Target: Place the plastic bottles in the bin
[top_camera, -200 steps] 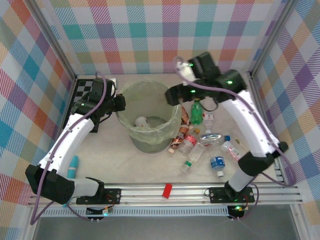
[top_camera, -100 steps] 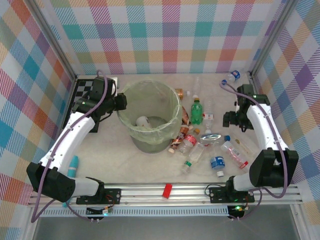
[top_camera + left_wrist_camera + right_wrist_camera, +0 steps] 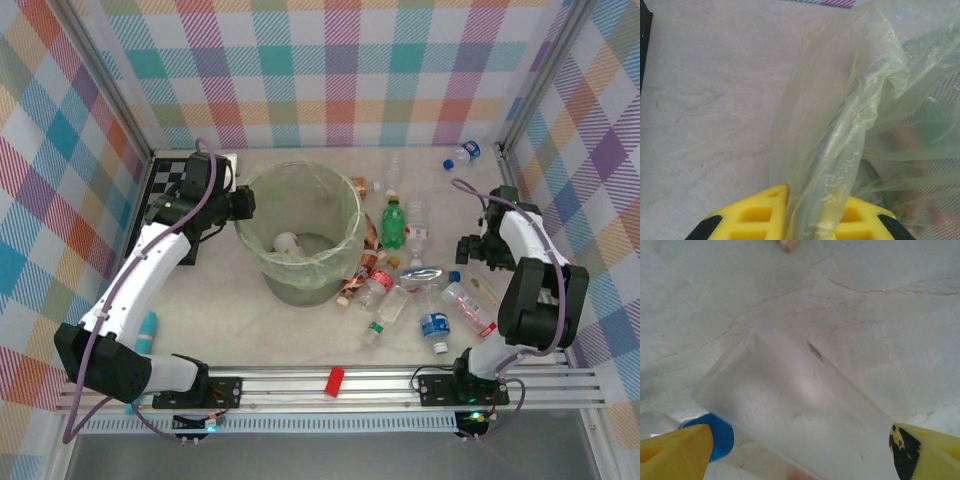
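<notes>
Bin: the pale-green bin stands in the middle of the top frame, with the bottles just to its right. Something pale lies at its bottom, most likely a bottle.
Left gripper: the left gripper sits at the bin's left rim. In its wrist view the yellow jaws are pressed together on a fold of the thin liner, so this arm is busy.
Right gripper: the right gripper hangs low at centre right of the top frame, at the right edge of the heap. Its jaws are spread wide, one yellow tip in each lower corner of the wrist view.
Plastic bottles: most lie in a loose heap on the table between the bin and the right gripper, with the green bottle at its upper end. One stray bottle lies well apart at upper right.
Clear bottle: a blurred clear bottle lies directly between the spread tips. Its long axis slants from upper left to lower right of the wrist frame. I cannot tell whether the pads touch it.
Blue cap: a blue cap shows just beside the left tip. I cannot tell whose it is.
Judgement: the right arm is the nearer one. It looks to need a turn of the wrist so the jaws close square across that slanted body. The bin then lies to the left in the top frame.
</notes>
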Tool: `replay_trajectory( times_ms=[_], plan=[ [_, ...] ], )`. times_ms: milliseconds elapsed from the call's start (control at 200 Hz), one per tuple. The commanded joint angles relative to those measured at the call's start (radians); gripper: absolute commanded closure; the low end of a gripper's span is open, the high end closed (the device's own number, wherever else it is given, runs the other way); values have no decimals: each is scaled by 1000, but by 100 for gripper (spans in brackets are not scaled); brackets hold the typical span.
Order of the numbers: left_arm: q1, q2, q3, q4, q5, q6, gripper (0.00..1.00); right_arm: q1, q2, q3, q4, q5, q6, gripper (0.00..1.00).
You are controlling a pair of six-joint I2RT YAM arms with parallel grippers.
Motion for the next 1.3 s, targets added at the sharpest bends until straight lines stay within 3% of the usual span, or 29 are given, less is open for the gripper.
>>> replay_trajectory(
  times_ms=[0, 280, 440, 585, 970, 1120, 1250, 1295],
  plan=[
    [-6, -6, -13, 5, 11, 32, 92, -25, 50, 13, 57, -70, -17, 9],
    [-3, 1, -17, 12, 8, 29, 92, -30, 125, 32, 82, -124, 21, 12],
    [-2, 10, -22, 21, 9, 22, 92, -29, 112, 39, 70, -123, 31, 24],
    [-2, 16, -27, 28, 8, 17, 92, -30, 81, 42, 64, -123, 38, 36],
    [-2, 27, -14, 24, -5, 16, 92, -27, -71, 232, -94, -199, 68, 43],
    [1, 27, -15, 23, -13, 12, 92, -24, -180, 356, -135, -341, 110, 45],
    [0, 30, -11, 26, -8, 6, 92, -9, -248, 450, -96, -668, 195, 45],
    [0, 34, -5, 20, -6, 5, 92, 13, -258, 481, -76, -729, 234, 45]
  ],
)
